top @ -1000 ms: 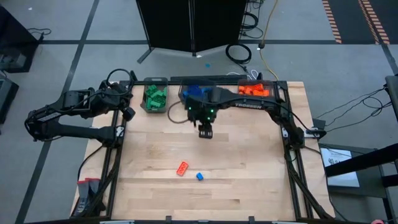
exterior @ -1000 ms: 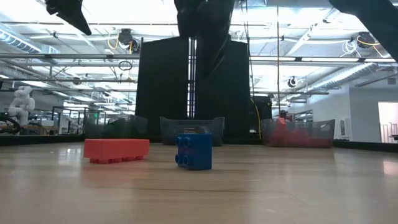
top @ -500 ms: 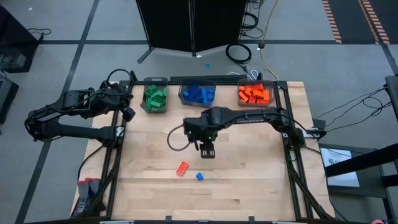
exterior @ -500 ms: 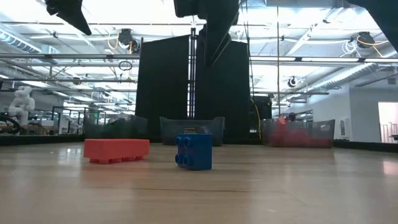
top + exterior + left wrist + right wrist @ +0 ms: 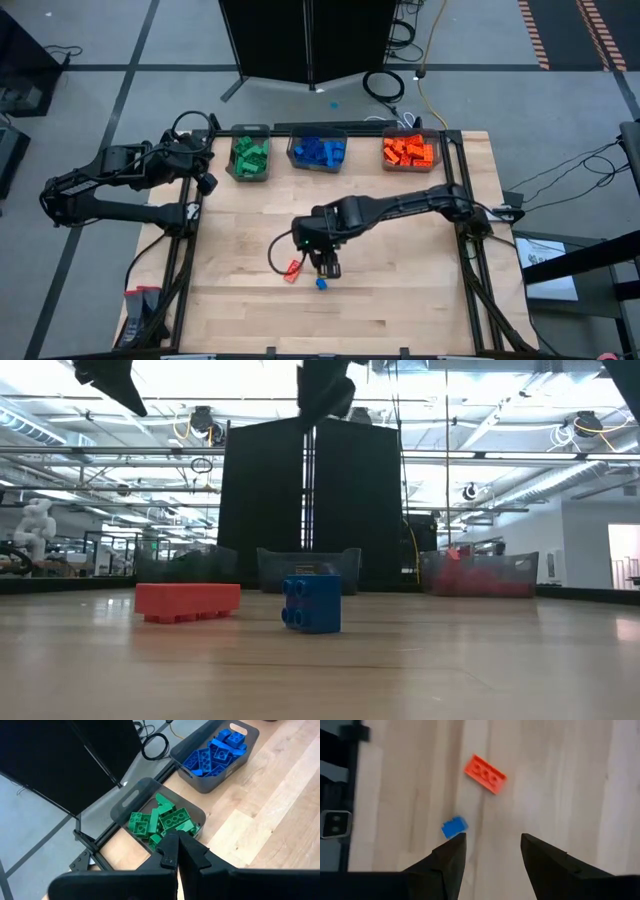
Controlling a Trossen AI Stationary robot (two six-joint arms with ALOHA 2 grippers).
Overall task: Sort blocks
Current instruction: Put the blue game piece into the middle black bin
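Observation:
Two loose blocks lie flat on the wooden table: an orange-red brick (image 5: 293, 270) (image 5: 485, 773) (image 5: 187, 601) and a small blue brick (image 5: 321, 284) (image 5: 454, 827) (image 5: 311, 603). My right gripper (image 5: 326, 266) (image 5: 492, 842) hangs open above the table, pointing steeply down, beside the blue brick and just short of the orange-red one, with nothing between its fingers. My left gripper (image 5: 205, 183) (image 5: 177, 847) waits shut and raised at the table's far left, near the green bin (image 5: 165, 817).
Three grey bins stand along the far edge: green bricks (image 5: 249, 157), blue bricks (image 5: 317, 150) and orange-red bricks (image 5: 410, 150). A dark frame rail (image 5: 190, 250) borders the table's left and right sides. Bare wood (image 5: 400, 290) surrounds the two loose bricks.
My right gripper has swept from in front of the blue bin toward the table's near edge, ending over the two loose bricks, rolling slightly as it went. Its fingers have stayed open. The bricks have not moved.

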